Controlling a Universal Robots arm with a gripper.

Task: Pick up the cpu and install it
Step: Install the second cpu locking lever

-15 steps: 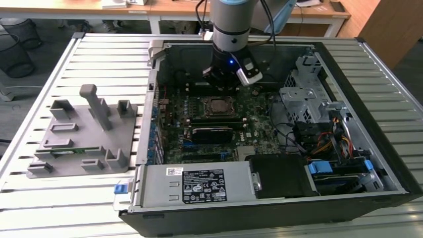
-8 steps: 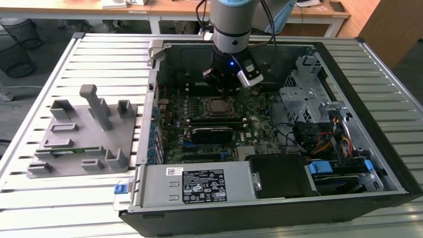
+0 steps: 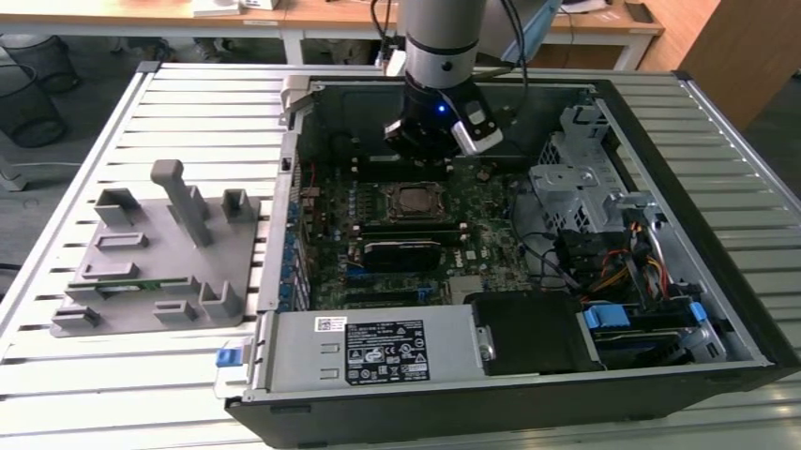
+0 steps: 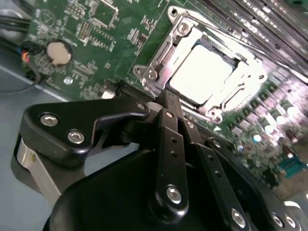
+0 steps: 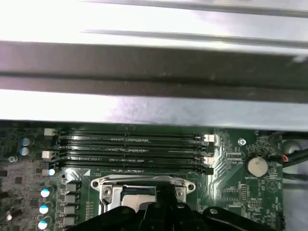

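Gripper (image 3: 430, 150) hangs inside the open computer case (image 3: 701, 281), just above the motherboard (image 3: 482, 220), at the far side of the cpu socket (image 3: 411, 200) in the exterior view. Black fingers (image 4: 169, 108) come to one point in the second wrist view, pressed together w/ nothing between them; tips sit right at the socket's metal frame edge, contact or small gap can't be told.

Cpu (image 4: 201, 72) lies flat in the socket, inside the metal frame (image 4: 159, 65). Its silvery top is blown out by glare in the second wrist view, so rim and corners are hard to make out. In the first wrist view the socket (image 5: 110, 187) is cut off at the frame edge and partly covered by the gripper body (image 5: 159, 214); chip barely seen there.

Memory slots (image 5: 130, 154) run beside the socket, coin cell battery (image 5: 256, 166) off to one side. Case wall behind them is just blurred light and dark bands.

Exterior view: grey fixture block (image 3: 163, 253) sits on the slatted table (image 3: 75, 366), to the exterior view's left of the case, well apart from the gripper. Arm's upper part is cut off by the frame edge. Cables and drive bay (image 3: 626, 234) crowd the exterior view's right; details are lost in shadow.
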